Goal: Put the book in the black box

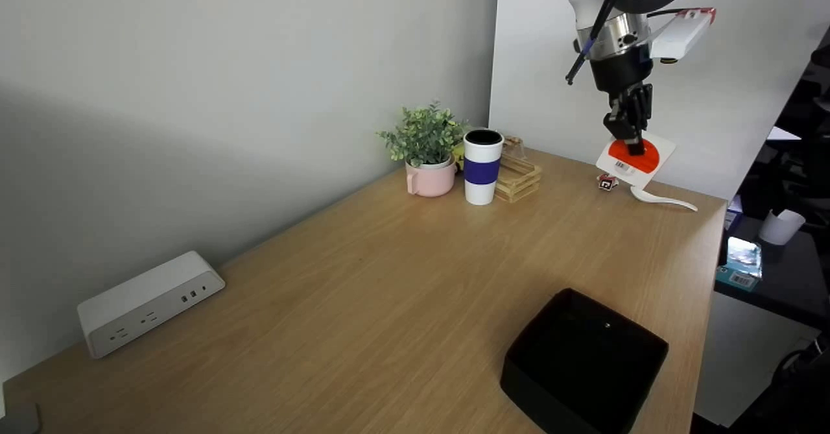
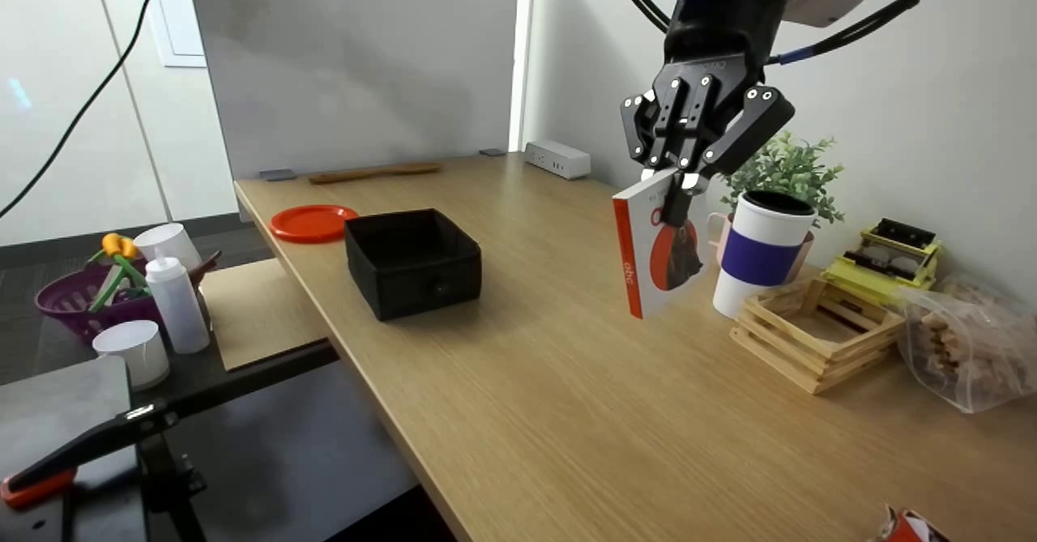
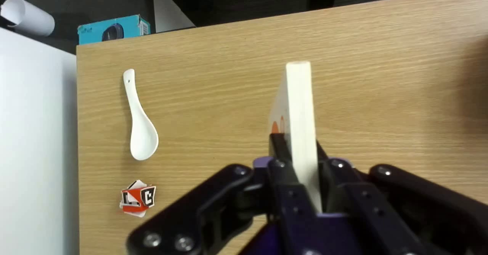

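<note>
The gripper [image 3: 299, 148] is squeezing the book [image 2: 664, 254], with one finger on each big side, so the book is right between its fingertips, up in the air above the table [image 2: 559, 364]. The book stands on edge and leans, with a corner pointing down. The black box [image 2: 429, 283] sits on the table, lower than the gripper and well apart from it. I think the job now is to carry the book over to the box. A firm, steady squeeze would be best, because a smooth cover might slip. The gripper should travel high, so the low corner does not bump the box's wall. It should also go clear of the mug [image 2: 757, 262], which stands lower than the gripper and off to its side. The spoon [image 3: 143, 137] lies on the table lower down, to the left of the gripper in the wrist view, so there is no need to dip here. When the gripper is over the middle of the box, it should turn the book so it lines up with the walls, sink gently till the book is nearly on the bottom, and only then let go. The book looks smaller than the box, so it should fit, though it may tip over inside.
</note>
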